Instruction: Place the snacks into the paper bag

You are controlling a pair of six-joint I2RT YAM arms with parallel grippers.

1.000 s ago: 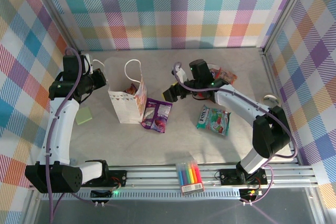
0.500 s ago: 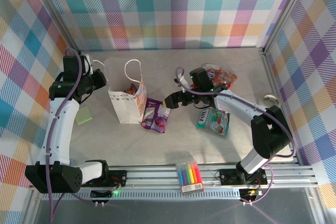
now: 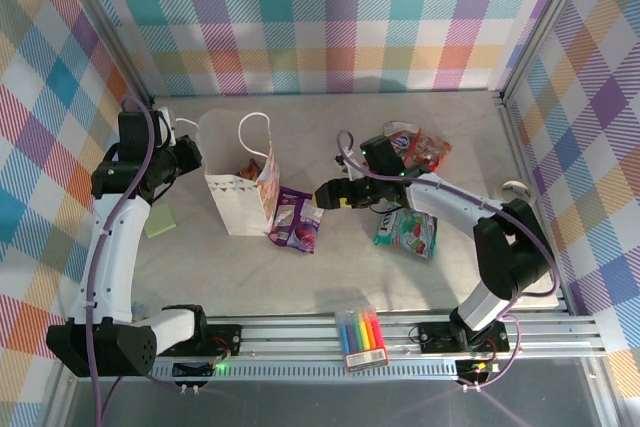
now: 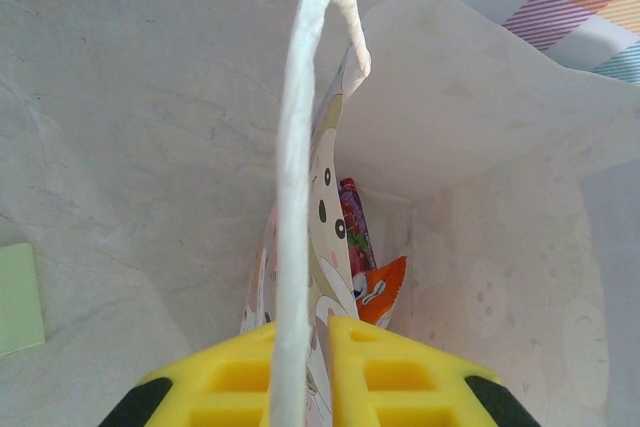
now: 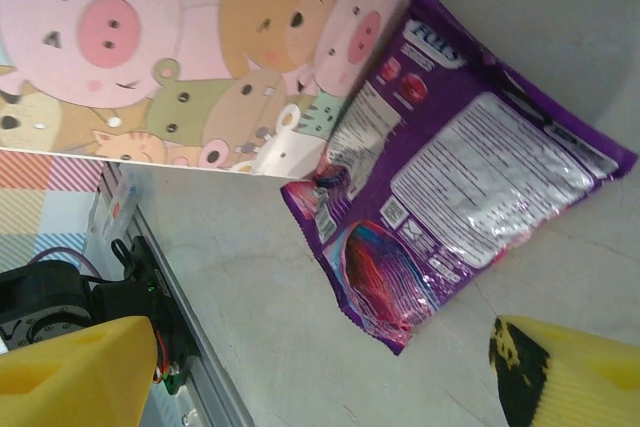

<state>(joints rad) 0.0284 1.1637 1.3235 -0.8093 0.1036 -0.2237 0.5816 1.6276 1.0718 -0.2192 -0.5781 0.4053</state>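
Grey tabletop [image 3: 200, 272], plaid walls [image 3: 330, 17].

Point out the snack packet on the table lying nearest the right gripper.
The purple packet touching the paper bag, just below the right gripper and its open fingers. The teal-and-white packet and the red packet lie farther to the right.

Right end effector [image 3: 324, 195] hovers beside purple packet [image 3: 297, 220] by paper bag [image 3: 236, 205].
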